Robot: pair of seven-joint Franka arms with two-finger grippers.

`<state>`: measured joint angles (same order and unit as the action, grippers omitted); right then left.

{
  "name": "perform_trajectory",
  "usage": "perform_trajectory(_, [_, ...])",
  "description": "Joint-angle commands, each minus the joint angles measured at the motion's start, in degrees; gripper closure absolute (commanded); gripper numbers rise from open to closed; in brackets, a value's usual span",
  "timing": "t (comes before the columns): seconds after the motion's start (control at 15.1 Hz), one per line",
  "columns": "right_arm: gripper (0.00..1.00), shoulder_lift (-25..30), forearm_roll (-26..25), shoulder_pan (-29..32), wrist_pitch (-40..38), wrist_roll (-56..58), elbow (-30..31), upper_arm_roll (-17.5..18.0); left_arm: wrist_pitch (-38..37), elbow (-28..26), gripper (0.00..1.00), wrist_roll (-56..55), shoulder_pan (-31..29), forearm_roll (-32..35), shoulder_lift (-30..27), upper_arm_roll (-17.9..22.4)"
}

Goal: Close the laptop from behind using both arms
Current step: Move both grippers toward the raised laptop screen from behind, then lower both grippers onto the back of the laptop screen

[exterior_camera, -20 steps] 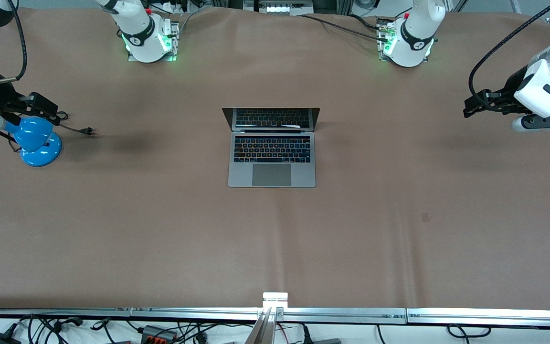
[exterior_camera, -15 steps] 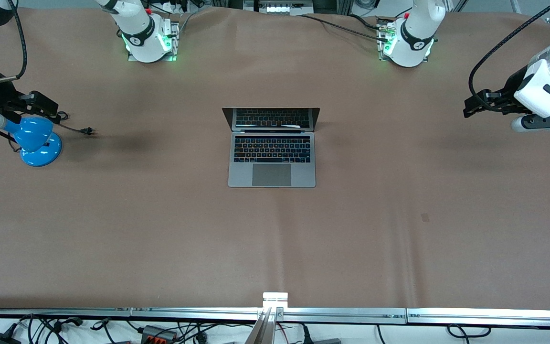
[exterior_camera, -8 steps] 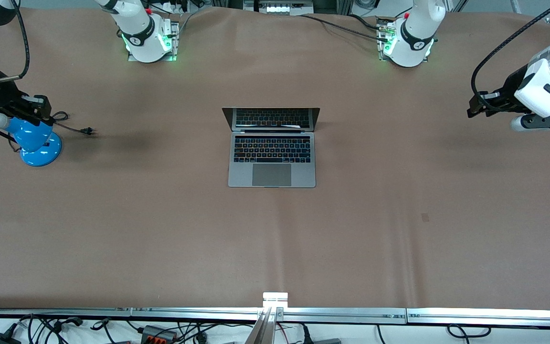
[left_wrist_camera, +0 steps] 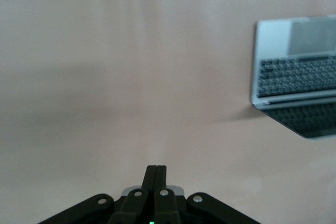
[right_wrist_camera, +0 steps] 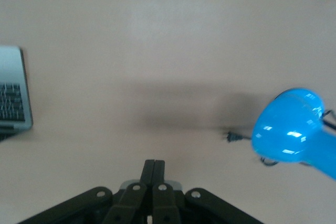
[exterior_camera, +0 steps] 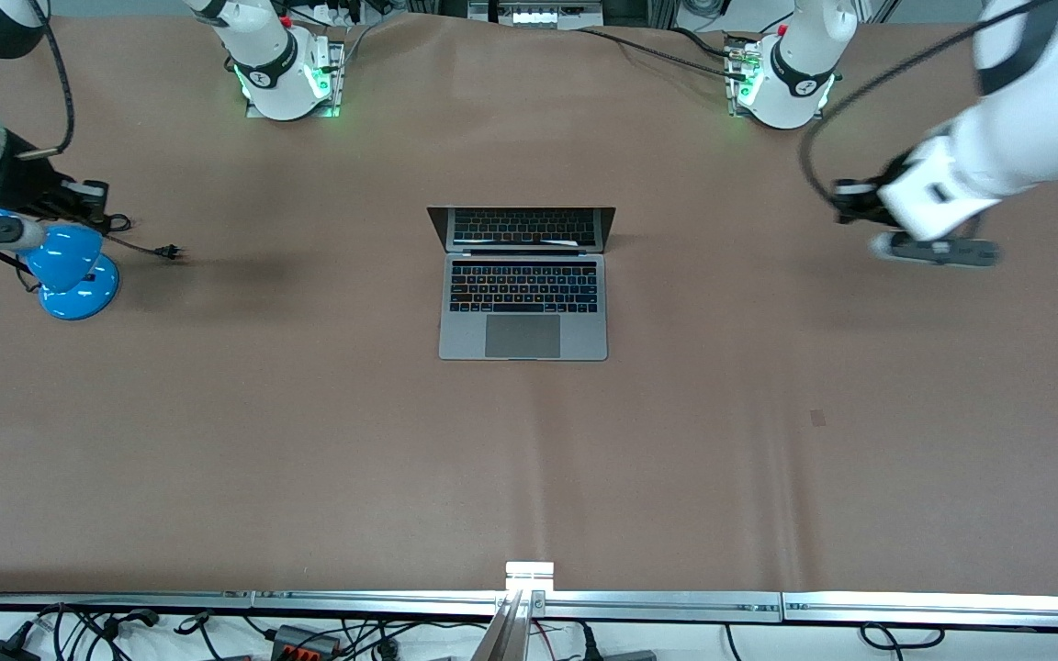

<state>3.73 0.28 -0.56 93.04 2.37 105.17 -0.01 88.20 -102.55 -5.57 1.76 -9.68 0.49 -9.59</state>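
The silver-grey laptop (exterior_camera: 523,303) lies open in the middle of the table, its screen (exterior_camera: 522,228) upright toward the robots' bases. It also shows in the left wrist view (left_wrist_camera: 296,74), and its edge shows in the right wrist view (right_wrist_camera: 13,95). My left gripper (exterior_camera: 843,200) hangs over bare table between the laptop and the left arm's end, shut and empty (left_wrist_camera: 156,170). My right gripper (exterior_camera: 99,197) is over the right arm's end of the table, high between the lamp and the laptop, shut and empty (right_wrist_camera: 154,165).
A small blue desk lamp (exterior_camera: 74,271) stands at the right arm's end, its cord and plug (exterior_camera: 169,250) trailing toward the laptop; it shows in the right wrist view (right_wrist_camera: 294,129). The arm bases (exterior_camera: 286,78) (exterior_camera: 786,87) stand along the table's back edge. A metal rail (exterior_camera: 529,601) runs along the near edge.
The left arm has swung in from the table's end toward the laptop. The right gripper has shifted only slightly. The laptop has not moved.
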Motion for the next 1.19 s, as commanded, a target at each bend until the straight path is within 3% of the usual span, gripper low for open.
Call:
perform_trajectory(0.0, [1.0,-0.5,2.1,-4.8,-3.2,-0.5,2.9,0.2,0.2,-1.1,1.0,-2.1,-0.2,-4.0,2.2,-4.4])
perform_trajectory(0.2, [1.0,-0.9,11.6,-8.8,-3.3,-0.5,9.3,0.2,8.2,-9.4,1.0,-6.2,-0.4,-6.8,1.4,-11.6])
perform_trajectory(0.4, [1.0,-1.0,18.9,-13.7,-1.4,-0.5,15.4,0.2,17.2,-19.5,1.0,-10.2,-0.4,-11.3,-3.3,-18.6])
perform_trajectory(0.6, [1.0,-0.9,25.5,-21.2,4.1,-0.9,20.8,0.2,21.6,-21.9,1.0,-14.6,-0.2,-15.1,-3.2,-23.8])
perform_trajectory(0.73, [1.0,-1.0,26.6,-27.3,7.3,-4.6,21.9,0.2,25.8,-22.4,1.0,-19.8,0.1,-15.5,-0.7,-28.4])
perform_trajectory(0.86, [1.0,-2.8,26.6,-33.1,10.7,-9.7,21.9,0.2,29.8,-23.7,1.0,-21.1,0.7,-15.5,1.0,-30.2])
perform_trajectory(1.12, [1.0,-6.7,26.6,-38.1,18.2,-12.6,21.8,0.2,37.9,-23.2,1.0,-21.1,0.9,-14.8,7.9,-30.8])
